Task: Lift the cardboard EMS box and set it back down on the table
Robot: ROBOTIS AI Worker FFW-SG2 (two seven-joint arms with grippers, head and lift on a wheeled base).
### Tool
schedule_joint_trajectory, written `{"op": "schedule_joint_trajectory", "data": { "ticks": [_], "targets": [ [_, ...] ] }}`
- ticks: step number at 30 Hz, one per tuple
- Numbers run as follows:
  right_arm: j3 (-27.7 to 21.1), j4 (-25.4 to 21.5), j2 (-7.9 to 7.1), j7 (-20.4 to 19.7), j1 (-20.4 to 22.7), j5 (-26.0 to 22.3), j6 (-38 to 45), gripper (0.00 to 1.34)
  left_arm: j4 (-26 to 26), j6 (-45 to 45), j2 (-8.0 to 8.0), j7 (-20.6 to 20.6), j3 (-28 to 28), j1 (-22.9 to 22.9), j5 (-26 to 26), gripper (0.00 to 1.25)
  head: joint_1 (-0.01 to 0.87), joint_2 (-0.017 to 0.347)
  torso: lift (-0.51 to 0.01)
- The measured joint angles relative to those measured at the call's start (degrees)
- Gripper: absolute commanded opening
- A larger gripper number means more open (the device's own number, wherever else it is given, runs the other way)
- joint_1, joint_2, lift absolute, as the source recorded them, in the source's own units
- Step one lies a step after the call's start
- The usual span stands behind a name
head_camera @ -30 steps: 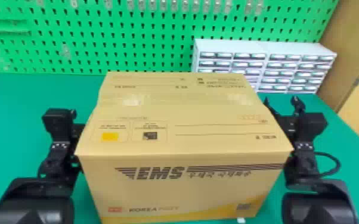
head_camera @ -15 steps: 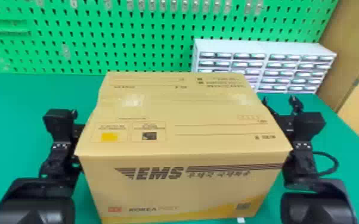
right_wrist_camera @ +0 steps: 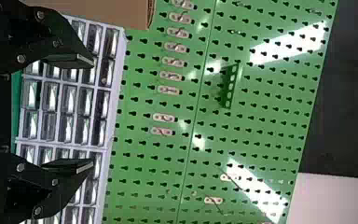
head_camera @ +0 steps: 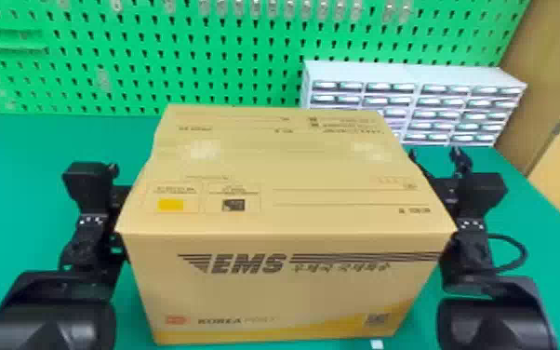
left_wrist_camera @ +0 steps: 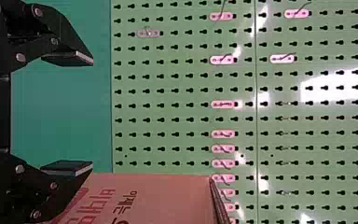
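1. Since half a second ago: EMS box (head_camera: 270, 288) sits a touch higher in head view, near left corner a bit more than near right; both arms shift up slightly with it. Small change.
2. Box location: between the two grippers, to the right of left gripper (left_wrist_camera: 92, 112) and to the left of right gripper (right_wrist_camera: 93, 113).
3. Left gripper: fingers spread wide, nothing between them; box is just beside the inner finger.
4. Right gripper: also spread wide and empty, pointing forward past the box's right side.
5. Key relation: box's long axis runs across, from one gripper to the other. Side faces meet the inner flanks of the hands, not the finger gaps. Neither arm is clearly nearer.
6. Step, judged: two-sided squeeze, lift probably just starting. Gap between box bottom and table (head_camera: 23, 153) can't be told.
7. Next move calls for even inward pressure and matched upward travel on both sides, then a level set-down.
8. Risk: one side leading tips the box along its long axis; weak squeeze lets it slide down.
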Motion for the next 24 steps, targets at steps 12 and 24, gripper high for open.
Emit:
{"op": "schedule_joint_trajectory", "data": {
  "ticks": [12, 24],
  "targets": [
    [0.0, -0.97, -0.31, 0.01, -2.36, -1.15, 0.29, 0.83, -2.05, 2.73, 0.0, 0.0, -0.31, -3.3, 0.01, 0.79, 0.678, -0.014, -0.101],
    [0.0, -2.74, -0.78, 0.01, -4.42, -1.74, 0.52, 0.83, -4.85, 4.86, 0.0, 0.0, -0.03, -6.56, -0.87, 0.79, 0.678, -0.014, -0.101]
  ]
}}
